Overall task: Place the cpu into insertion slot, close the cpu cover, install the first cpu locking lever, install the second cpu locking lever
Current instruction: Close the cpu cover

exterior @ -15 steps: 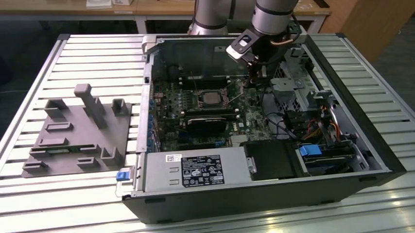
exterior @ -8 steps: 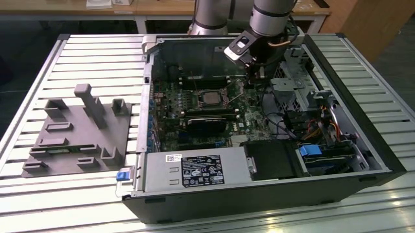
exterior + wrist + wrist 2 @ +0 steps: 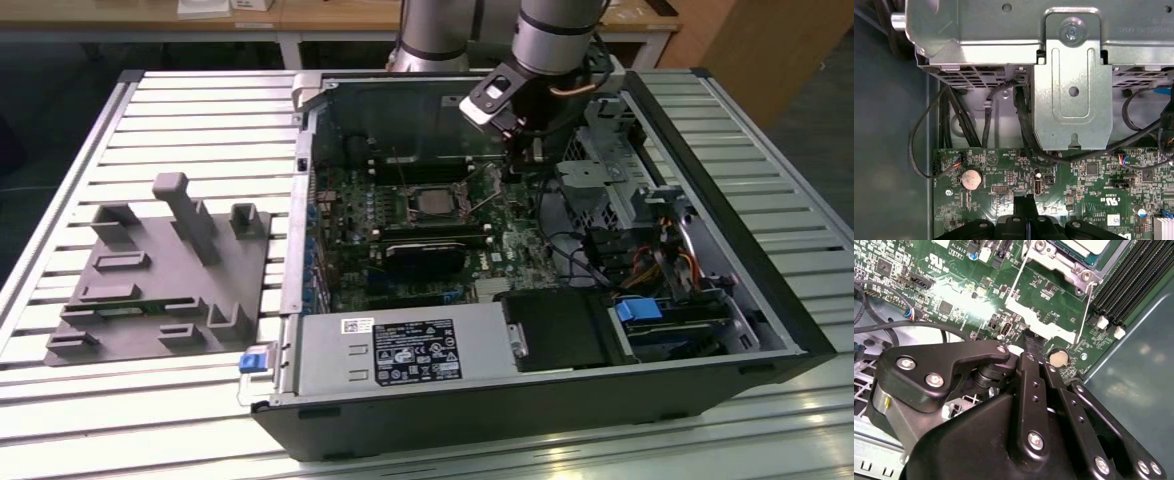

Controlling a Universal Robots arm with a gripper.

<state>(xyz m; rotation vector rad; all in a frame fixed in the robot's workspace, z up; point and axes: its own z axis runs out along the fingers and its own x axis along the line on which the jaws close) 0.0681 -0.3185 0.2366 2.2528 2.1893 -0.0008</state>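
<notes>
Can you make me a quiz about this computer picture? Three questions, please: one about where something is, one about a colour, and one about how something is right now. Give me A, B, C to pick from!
1. Where is the grey peg tray compared with the computer case?
A. Inside it
B. On the slatted table, at the exterior view's left of the case
C. On top of it

2. What colour is the motherboard?
A. Red
B. White
C. Green

3. How is the cpu right now?
A. Sitting in the insertion slot
B. Hanging in the air
C. Lying on the tray

Answers: 1 B, the tray stands on the slats beside the case. 2 C, the board is green in both wrist views. 3 A, its silver-grey top sits inside the slot's metal rim.
</notes>
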